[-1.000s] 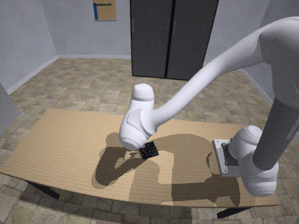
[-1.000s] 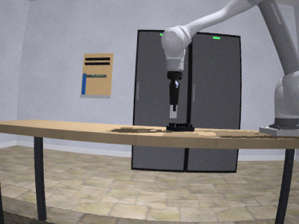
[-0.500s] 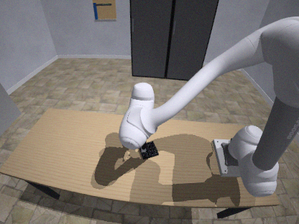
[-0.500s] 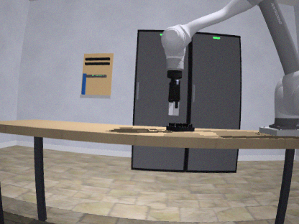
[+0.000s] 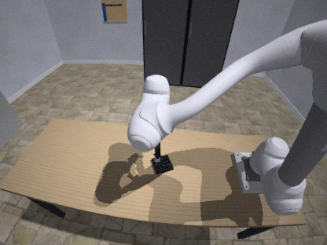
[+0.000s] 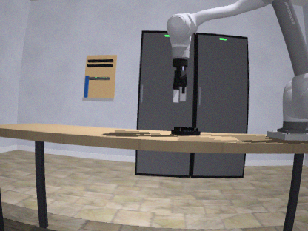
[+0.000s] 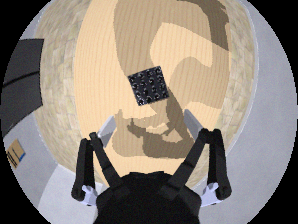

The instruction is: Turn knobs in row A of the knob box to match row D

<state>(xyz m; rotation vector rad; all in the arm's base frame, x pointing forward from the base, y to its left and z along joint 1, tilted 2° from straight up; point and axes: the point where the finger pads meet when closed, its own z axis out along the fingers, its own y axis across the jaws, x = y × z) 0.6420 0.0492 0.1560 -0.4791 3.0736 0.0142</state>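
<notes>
Black and studded with knobs, the knob box (image 5: pixel 162 164) (image 6: pixel 186 131) (image 7: pixel 148 85) sits upright on the wooden table (image 5: pixel 71 157) (image 6: pixel 92 140) (image 7: pixel 95 75)! Above it hangs the gripper (image 6: pixel 180 97) (image 7: pixel 148 118), fingers pointing down, spread fully wide, nothing between them, well apart from the knobs; their individual settings are too small to read.

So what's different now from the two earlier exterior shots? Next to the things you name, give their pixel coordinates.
The end effector (image 5: pixel 157 159) (image 6: pixel 179 101) (image 7: pixel 148 118) has risen above the knob box (image 5: pixel 163 165) (image 6: pixel 189 131) (image 7: pixel 148 86); its fingertips show farther apart, from opening or turning, I can't tell which. It holds nothing. The box stayed put.
</notes>
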